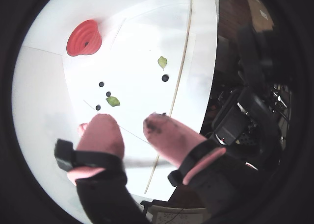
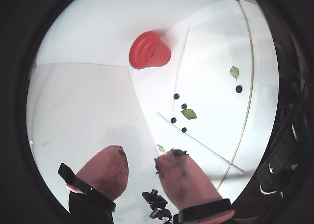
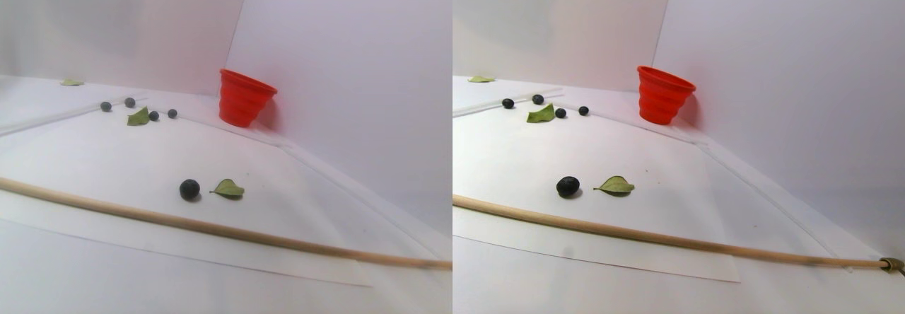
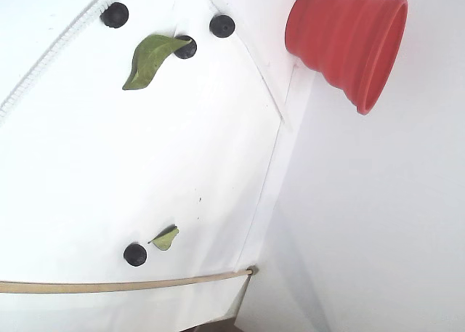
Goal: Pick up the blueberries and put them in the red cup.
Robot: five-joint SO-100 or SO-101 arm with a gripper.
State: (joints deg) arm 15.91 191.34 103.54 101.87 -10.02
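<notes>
The red cup (image 1: 84, 37) stands upright at the far corner of the white sheet, and shows in all views (image 2: 148, 50) (image 3: 244, 98) (image 4: 349, 41). Four blueberries (image 1: 101, 84) lie in a loose cluster by a green leaf. Another blueberry (image 1: 165, 78) lies alone near the wooden stick. In the stereo pair view the cluster (image 3: 153, 115) is left of the cup and the lone berry (image 3: 189, 189) is nearer the camera. My gripper (image 1: 128, 118) hangs high above the sheet, short of the cluster. It is open, and the same gripper (image 2: 145, 153) holds nothing between its pink fingers.
A long wooden stick (image 3: 212, 229) lies across the sheet's near edge. Green leaves lie among the berries (image 4: 149, 59) and beside the lone one (image 4: 166, 237). White walls rise behind the cup. Dark equipment (image 1: 250, 116) sits off the table at the right in a wrist view.
</notes>
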